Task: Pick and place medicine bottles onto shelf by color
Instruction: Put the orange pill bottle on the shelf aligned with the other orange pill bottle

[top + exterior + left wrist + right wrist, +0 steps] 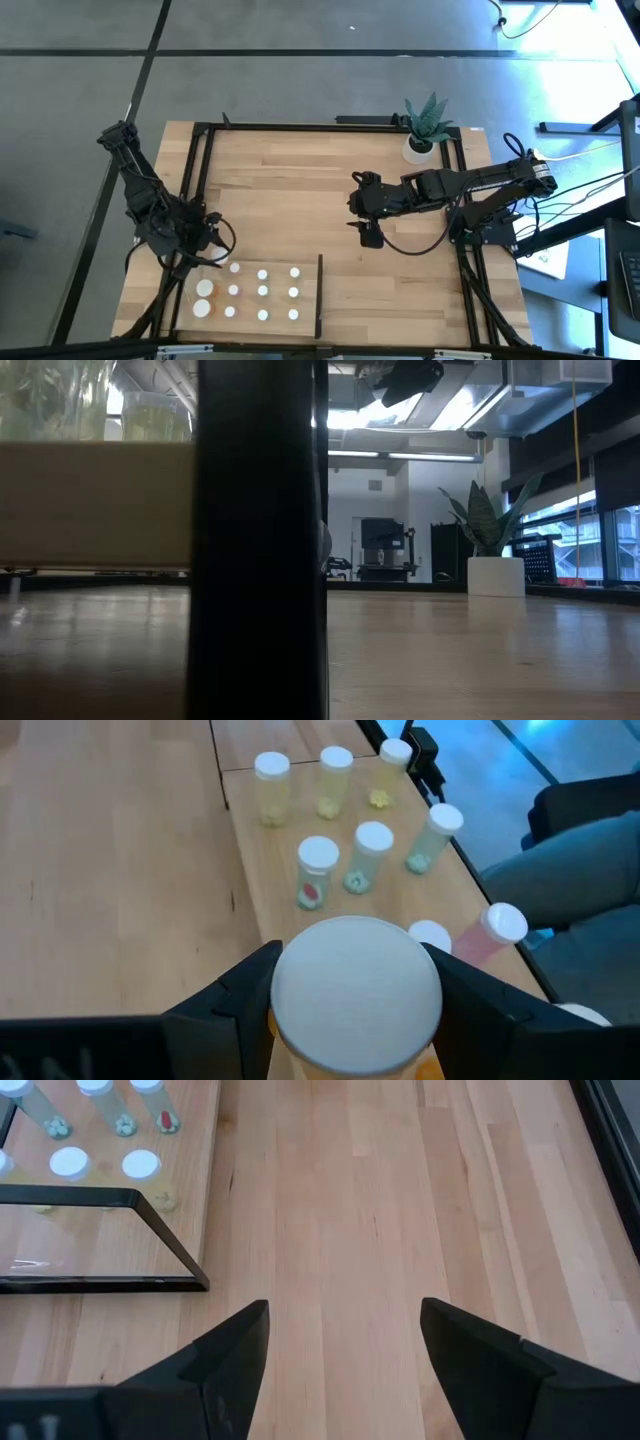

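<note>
Left hand [355, 1020] is clamped on a big bottle [357, 995] over the shelf [250, 840], and setting it down carelessly could topple the small bottles [345, 870] nearby, while the right hand [345, 1345] waits partly open and empty.

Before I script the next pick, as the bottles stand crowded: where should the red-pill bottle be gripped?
Grip the red-pill bottle across its clear body under the white cap, likely straight down: it stands upright with neighbours close beside. The left gripper is shut on a large bottle.

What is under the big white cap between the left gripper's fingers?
The left gripper grips a large bottle. Its white cap covers nearly all of it; only an orange sliver shows below. Contents hidden.
</note>
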`<state>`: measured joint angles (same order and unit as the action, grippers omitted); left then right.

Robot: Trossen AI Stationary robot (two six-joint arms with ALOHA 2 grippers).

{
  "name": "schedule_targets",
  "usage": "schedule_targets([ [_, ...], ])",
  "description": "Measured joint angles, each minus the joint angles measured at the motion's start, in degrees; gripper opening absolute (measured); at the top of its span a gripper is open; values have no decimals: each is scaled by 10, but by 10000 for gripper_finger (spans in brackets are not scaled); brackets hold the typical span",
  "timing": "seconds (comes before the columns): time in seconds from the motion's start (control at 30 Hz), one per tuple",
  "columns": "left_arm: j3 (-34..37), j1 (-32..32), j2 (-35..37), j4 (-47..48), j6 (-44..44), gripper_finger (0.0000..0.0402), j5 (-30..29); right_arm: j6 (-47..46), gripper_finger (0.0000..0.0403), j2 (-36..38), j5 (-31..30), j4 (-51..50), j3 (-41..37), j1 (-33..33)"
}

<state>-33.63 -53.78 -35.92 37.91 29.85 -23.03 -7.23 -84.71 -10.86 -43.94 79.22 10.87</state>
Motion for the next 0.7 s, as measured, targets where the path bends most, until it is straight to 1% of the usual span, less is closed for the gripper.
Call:
schedule_targets([
  [0.17,2,-2,0,-1,-3,196,-5,0,262,0,0,0,0,0],
  [0.3,16,-2,0,2,9,196,-21,1,262,0,0,0,0,0],
  [0.7,22,-2,0,1,14,196,-16,0,262,0,0,0,0,0],
])
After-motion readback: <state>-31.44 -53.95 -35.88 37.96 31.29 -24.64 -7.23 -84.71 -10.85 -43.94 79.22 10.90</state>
